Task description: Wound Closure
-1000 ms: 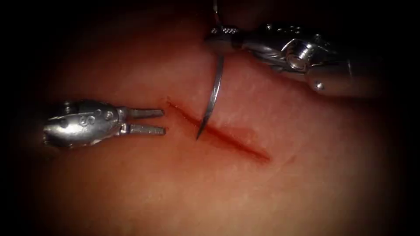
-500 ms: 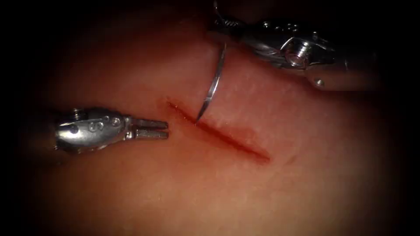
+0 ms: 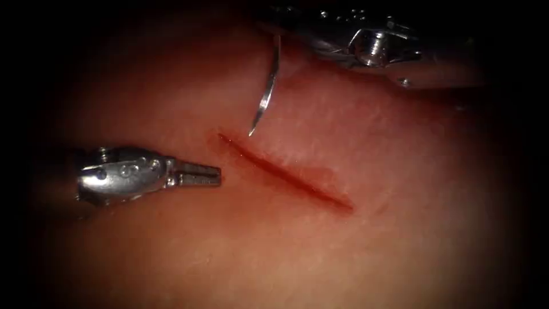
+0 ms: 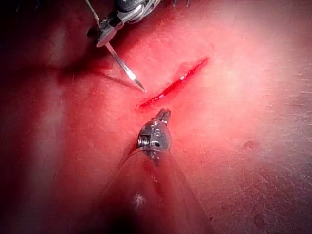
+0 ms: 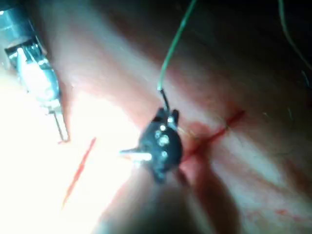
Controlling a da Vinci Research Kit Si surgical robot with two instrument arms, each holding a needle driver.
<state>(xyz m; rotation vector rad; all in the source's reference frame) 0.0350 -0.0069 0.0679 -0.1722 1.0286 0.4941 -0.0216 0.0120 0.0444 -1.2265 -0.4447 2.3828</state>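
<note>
Overhead: right pincer [image 3: 280, 35] clamped on needle [image 3: 264, 94] near its blunt end, above the cut's upper end. Needle a slim bright steel arc, curving down to a fine point that sits free of the tissue [image 3: 274, 246], close above the cut [image 3: 286, 173]. Cut a narrow dark red slit running diagonally, rimmed with red fluid [image 3: 320, 178]. Tissue pale pink, moist, faintly pitted. Left pincer [image 3: 217, 174] on the cut's left, dull metal with rivet-like studs, jaws drawn together on nothing, tips near the cut's upper end. No legible writing anywhere. Green thread [image 5: 175, 41], thin and smooth, trailing from right pincer in right wrist view. Left wrist view: needle point near the cut, not touching.
</note>
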